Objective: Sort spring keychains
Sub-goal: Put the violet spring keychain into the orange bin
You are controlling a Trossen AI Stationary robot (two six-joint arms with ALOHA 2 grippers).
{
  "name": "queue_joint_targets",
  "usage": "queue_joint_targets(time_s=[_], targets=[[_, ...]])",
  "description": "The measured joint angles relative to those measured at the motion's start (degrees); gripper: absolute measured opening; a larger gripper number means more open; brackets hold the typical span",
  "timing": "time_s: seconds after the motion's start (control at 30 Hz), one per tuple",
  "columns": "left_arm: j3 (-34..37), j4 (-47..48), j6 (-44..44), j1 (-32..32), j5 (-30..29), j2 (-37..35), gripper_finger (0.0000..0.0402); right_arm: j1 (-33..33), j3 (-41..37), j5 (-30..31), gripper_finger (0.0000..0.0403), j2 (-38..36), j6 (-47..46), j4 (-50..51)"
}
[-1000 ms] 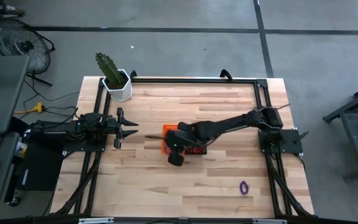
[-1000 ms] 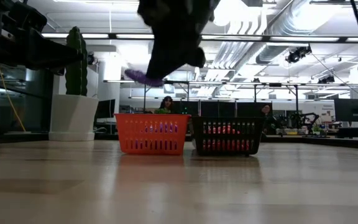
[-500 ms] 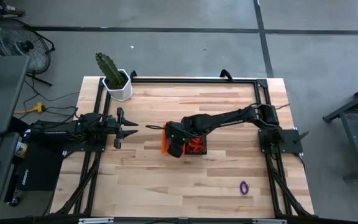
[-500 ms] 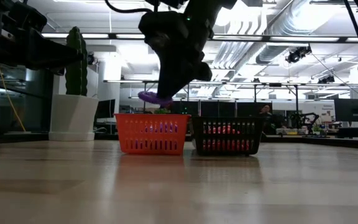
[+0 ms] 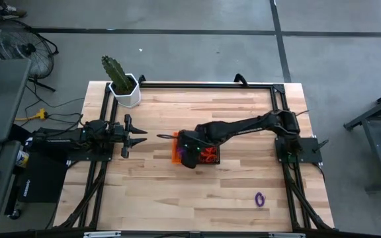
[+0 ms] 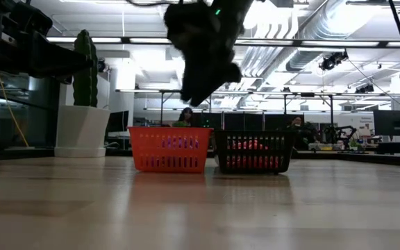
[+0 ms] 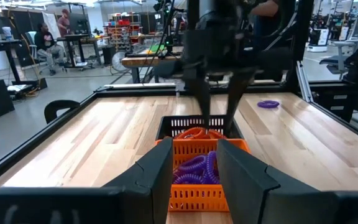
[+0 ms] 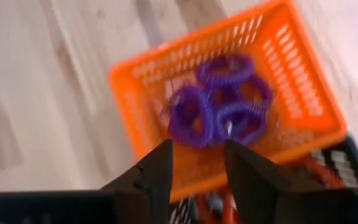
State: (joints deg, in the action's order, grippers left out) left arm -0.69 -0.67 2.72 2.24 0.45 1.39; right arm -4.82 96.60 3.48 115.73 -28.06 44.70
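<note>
Right gripper (image 8: pixel 196 163) hung released over orange bin (image 8: pixel 303 93) | purple keychain it carried a second earlier now dropped among purple coils (image 8: pixel 219 112) | one purple keychain (image 5: pixel 260 198) left on worktop (image 5: pixel 157 192) | left gripper (image 5: pixel 137 137) parked, open

Right gripper (image 8: pixel 197 163) (jaws apart) mid-table

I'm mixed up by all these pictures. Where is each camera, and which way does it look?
High: overhead, looking down; both arms, right gripper over the orange bin.
Low: table height, level; right arm above the bins.
Left wrist: past the left gripper at the bins.
Right wrist: down into the orange bin's purple keychains.
All share the orange bin.
</note>
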Motion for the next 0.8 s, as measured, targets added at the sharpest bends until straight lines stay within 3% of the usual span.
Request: queue_joint_targets(time_s=[0.17,0.53,0.8], targets=[[0.0,0.0,0.0,0.0,0.0,0.0,0.0122,-2.8,0.0,0.3,0.0160,-2.6,-4.2,10.4],[0.0,0.0,0.0,0.0,0.0,0.0,0.0122,-12.0,0.0,-2.5,0.0172,-3.6,-29.1,31.2],[0.0,0.0,0.0,0.0,0.0,0.0,0.0122,-21.8,-1.4,-5.5,0.0172,-4.0,-45.5,39.5]])
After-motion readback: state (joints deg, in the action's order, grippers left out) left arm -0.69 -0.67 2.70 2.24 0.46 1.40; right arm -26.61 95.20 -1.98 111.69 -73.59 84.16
